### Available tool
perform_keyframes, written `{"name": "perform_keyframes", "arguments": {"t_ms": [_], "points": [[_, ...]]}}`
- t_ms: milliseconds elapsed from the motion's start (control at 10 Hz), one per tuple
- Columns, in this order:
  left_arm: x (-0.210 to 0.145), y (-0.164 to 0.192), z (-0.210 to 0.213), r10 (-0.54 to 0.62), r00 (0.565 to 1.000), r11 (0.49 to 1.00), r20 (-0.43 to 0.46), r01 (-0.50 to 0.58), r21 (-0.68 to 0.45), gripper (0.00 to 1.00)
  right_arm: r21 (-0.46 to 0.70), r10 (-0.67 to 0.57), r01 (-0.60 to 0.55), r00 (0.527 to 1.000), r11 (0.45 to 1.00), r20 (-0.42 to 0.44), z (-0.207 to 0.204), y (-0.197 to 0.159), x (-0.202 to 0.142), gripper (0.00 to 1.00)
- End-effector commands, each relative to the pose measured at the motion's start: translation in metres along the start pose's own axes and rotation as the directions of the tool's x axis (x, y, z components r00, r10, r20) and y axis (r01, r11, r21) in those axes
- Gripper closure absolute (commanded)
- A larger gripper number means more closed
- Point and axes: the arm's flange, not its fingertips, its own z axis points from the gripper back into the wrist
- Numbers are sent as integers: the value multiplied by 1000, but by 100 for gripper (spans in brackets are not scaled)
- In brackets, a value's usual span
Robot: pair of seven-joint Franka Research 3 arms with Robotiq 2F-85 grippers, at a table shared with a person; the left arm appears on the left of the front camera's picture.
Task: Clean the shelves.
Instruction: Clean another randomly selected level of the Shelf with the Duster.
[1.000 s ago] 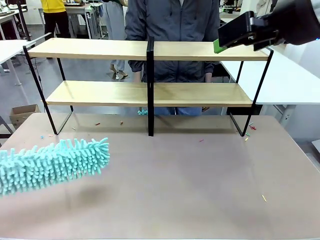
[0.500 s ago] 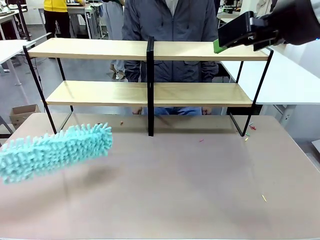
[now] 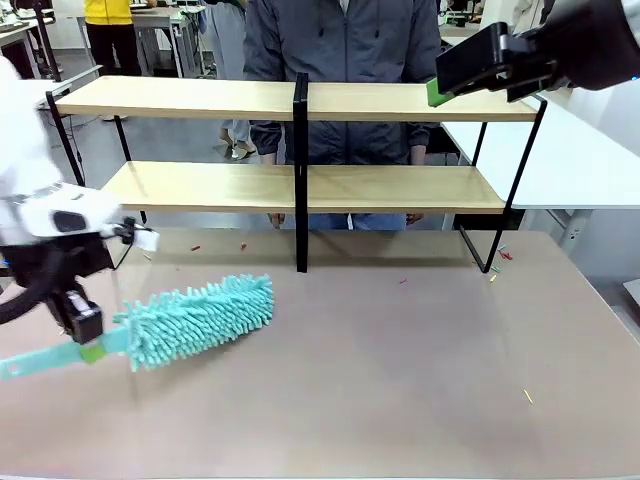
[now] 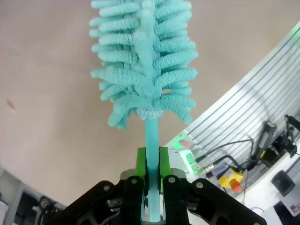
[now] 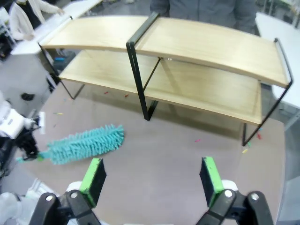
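Fluffy teal duster (image 3: 200, 321), light-wood shelves (image 3: 300, 100), black frame

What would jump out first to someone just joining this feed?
The fluffy teal duster low over the table's near-left part, its handle pinched in the shut left tool. Behind it, the shelves span the far side, two light-wood boards on a black frame, with a person standing right behind them. The right tool hangs high above the table, fingers wide apart and empty.
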Motion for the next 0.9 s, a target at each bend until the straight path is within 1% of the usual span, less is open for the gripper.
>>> {"name": "perform_keyframes", "arguments": {"t_ms": [0,100,200,300,400,500,600,800], "points": [[24,13,7,37,997,993,68,-30,-112,88,1,-7,7,1000,1000,1,0,-1,-1,0],[17,19,19,55,983,975,175,-15,-223,88,1,-7,7,1000,1000,1,0,-1,-1,0],[16,1,-7,6,1000,999,1,-6,-39,88,1,-7,7,1000,1000,1,0,-1,-1,0],[16,1,-7,6,1000,999,1,-6,-39,88,1,-7,7,1000,1000,1,0,-1,-1,0],[24,11,1,29,998,993,55,-23,-116,88,1,-7,7,1000,1000,1,0,-1,-1,0],[30,5,2,107,981,987,162,-84,-140,88,1,-7,7,1000,1000,1,0,-1,-1,0],[39,1,0,119,980,985,161,-96,-146,88,1,-7,7,1000,1000,1,0,-1,-1,0],[47,3,1,231,954,964,189,-198,-174,88,1,-7,7,1000,1000,1,0,-1,-1,0]]}}
